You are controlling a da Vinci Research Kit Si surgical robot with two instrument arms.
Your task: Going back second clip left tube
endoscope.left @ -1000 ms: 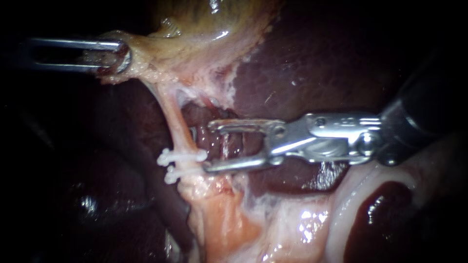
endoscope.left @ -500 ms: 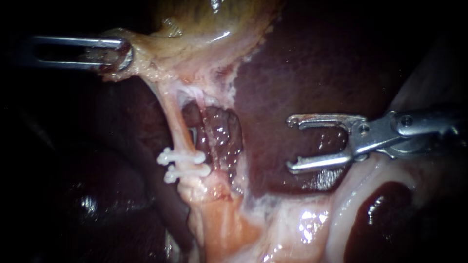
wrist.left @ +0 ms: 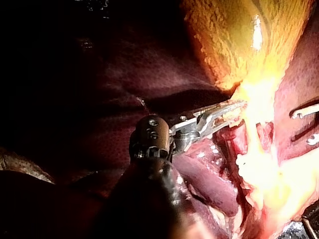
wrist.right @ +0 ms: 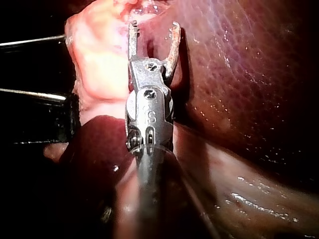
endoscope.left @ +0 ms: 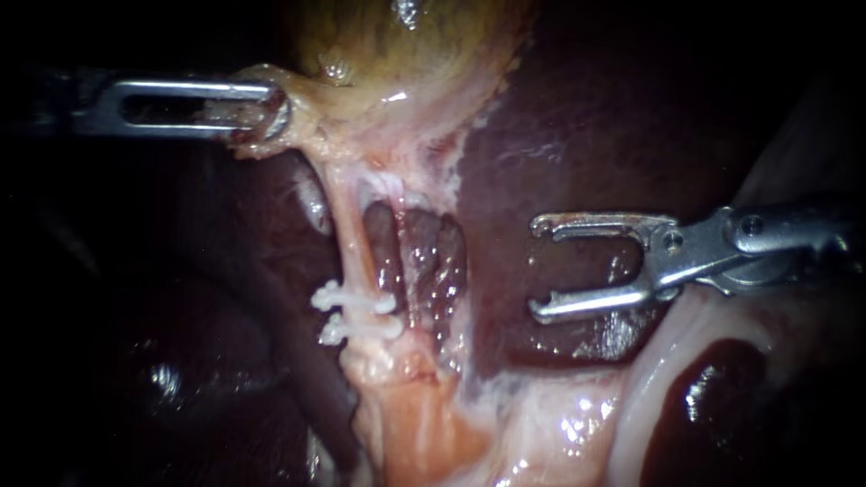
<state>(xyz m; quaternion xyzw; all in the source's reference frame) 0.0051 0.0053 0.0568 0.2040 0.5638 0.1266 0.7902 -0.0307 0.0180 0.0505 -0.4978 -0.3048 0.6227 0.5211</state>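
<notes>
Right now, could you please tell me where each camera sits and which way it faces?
Endoscope view: close to the tissue, facing the clipped tube under the gallbladder, liver behind; left tool enters from the left, right tool from the right.
Left wrist view: on the left arm, looking along its shaft at the left tool gripping the gallbladder.
Right wrist view: on the right arm, looking along its shaft at the open right tool before the liver.
Shared: endoscope and left wrist views both show both tools.
</notes>
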